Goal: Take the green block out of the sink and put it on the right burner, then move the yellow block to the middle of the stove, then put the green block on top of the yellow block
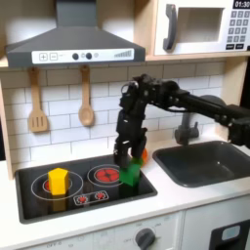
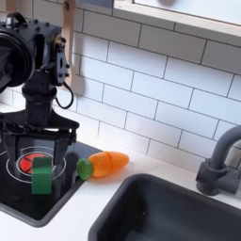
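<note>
In the first exterior view, reading left to right: the small solid yellow block [image 1: 58, 179] stands on the ring burner well to the left of the gripper [image 1: 126, 162], on the flat black rectangular toy stove [image 1: 39, 201]. The bright-green cube, the green block [image 1: 129, 174], rests on the burner directly beneath the gripper; the black fingers stand wide open, but whether they touch it cannot be told from either picture. To the gripper's right lies the dark grey rectangular sink [image 1: 200, 162] with nothing visible in it.

In the second exterior view the green block [image 2: 41, 175] sits below the gripper [image 2: 42, 149], and an orange toy carrot with a green top [image 2: 105, 164] lies just to the right on the white counter, short of the sink [image 2: 169, 212].

Both blocks appear light, rigid and smooth-faced; a pinch across two opposite vertical faces at mid-height should hold, though glossy sides may slip.
</note>
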`<action>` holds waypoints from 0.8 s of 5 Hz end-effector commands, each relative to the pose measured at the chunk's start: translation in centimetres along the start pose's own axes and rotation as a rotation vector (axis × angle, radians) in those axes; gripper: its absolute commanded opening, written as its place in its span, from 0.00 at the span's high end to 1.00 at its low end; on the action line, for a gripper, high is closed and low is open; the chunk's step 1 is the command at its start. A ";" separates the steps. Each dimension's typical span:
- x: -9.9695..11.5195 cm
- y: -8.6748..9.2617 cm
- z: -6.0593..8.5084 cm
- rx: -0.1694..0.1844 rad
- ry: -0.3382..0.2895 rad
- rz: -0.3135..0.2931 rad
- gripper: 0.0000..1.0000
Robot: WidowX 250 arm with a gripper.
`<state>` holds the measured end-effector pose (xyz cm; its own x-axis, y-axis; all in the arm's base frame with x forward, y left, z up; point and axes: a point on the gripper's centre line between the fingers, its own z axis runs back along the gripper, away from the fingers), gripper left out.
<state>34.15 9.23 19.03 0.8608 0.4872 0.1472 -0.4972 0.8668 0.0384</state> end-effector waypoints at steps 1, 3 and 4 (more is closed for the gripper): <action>2.6 1.8 -0.2 -0.009 0.037 0.096 0.00; 2.4 2.5 0.0 -0.005 0.046 0.092 0.00; 2.3 2.9 -0.2 -0.055 0.087 0.025 0.00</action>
<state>34.87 12.87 19.24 0.8581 0.5094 0.0646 -0.5097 0.8602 -0.0134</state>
